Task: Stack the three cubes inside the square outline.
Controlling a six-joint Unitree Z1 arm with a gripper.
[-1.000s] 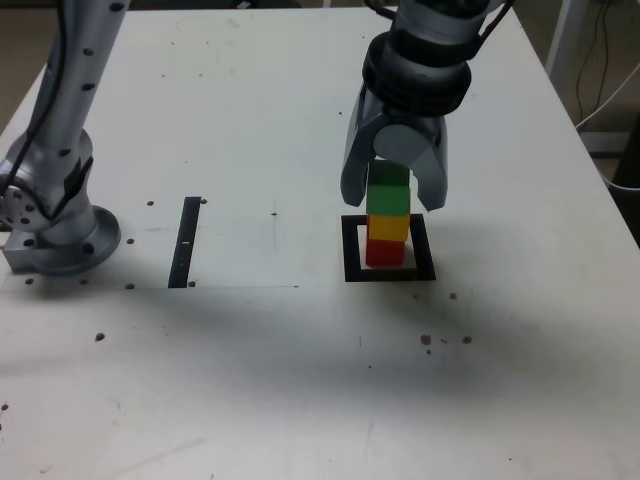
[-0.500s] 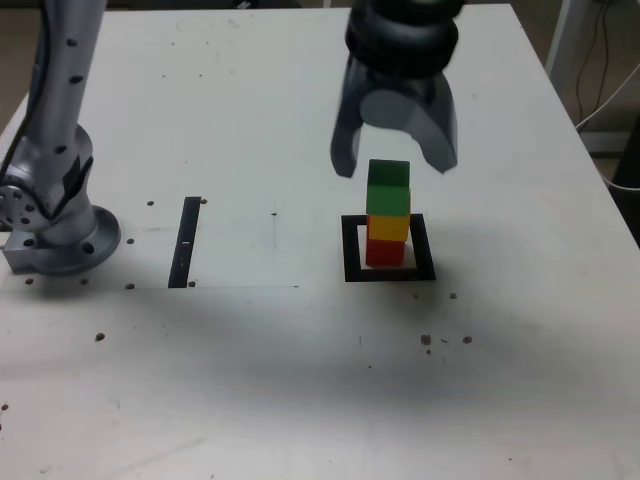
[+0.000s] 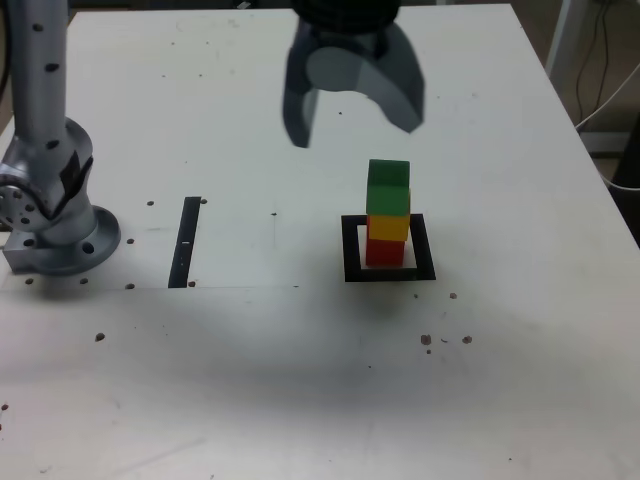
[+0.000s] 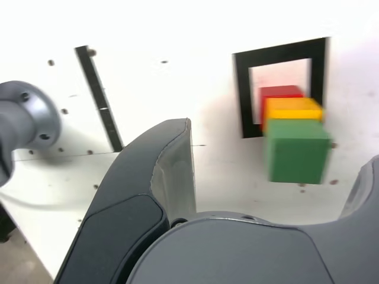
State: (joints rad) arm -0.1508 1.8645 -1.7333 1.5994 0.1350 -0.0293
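Strip point(image 3: 186, 241): lies below and to the exterior view's left of gripper point(image 3: 352, 122), untouched. Gripper: jaws spread, empty, raised. Stack, below to its right, inside outline point(image 3: 427, 252): red point(image 3: 384, 252), yellow point(image 3: 388, 227), green point(image 3: 388, 187) on top. Task apparently complete; only retreat left.

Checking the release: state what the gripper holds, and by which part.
Nothing. The gripper is open and empty, raised clear of the green cube, which tops the yellow cube and red cube in the outline.
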